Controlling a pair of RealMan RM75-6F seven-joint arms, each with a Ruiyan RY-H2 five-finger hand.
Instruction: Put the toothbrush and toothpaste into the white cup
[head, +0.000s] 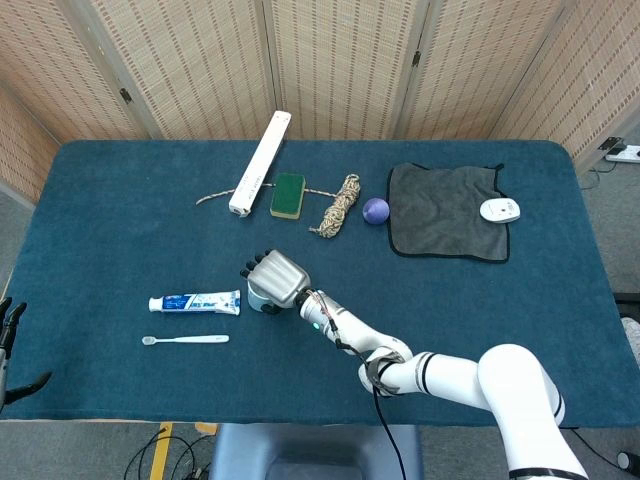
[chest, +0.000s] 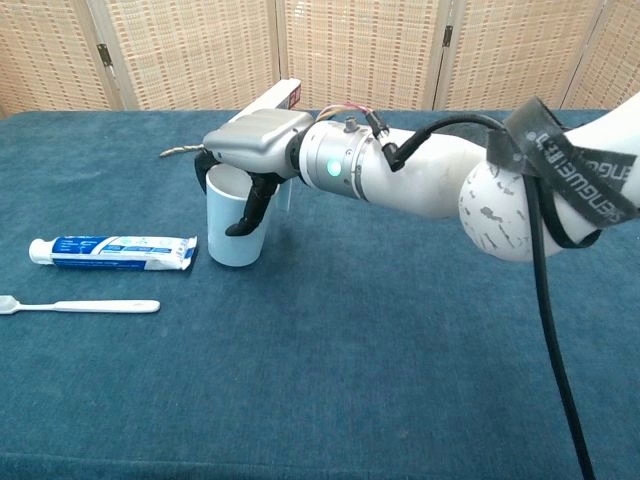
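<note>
My right hand (chest: 250, 150) (head: 273, 276) grips the white cup (chest: 231, 222) (head: 257, 299) from above, fingers wrapped down its sides. The cup stands upright on the blue table (chest: 400, 330), just right of the toothpaste tube (chest: 113, 252) (head: 195, 301). The white toothbrush (chest: 80, 306) (head: 186, 340) lies flat in front of the tube. My left hand (head: 10, 345) hangs off the table's left front edge with fingers apart, holding nothing.
At the back lie a long white box (head: 261, 161), a green sponge (head: 288, 194), a coiled rope (head: 340, 204), a purple ball (head: 375, 210), and a grey cloth (head: 446, 224) with a white mouse (head: 499, 210).
</note>
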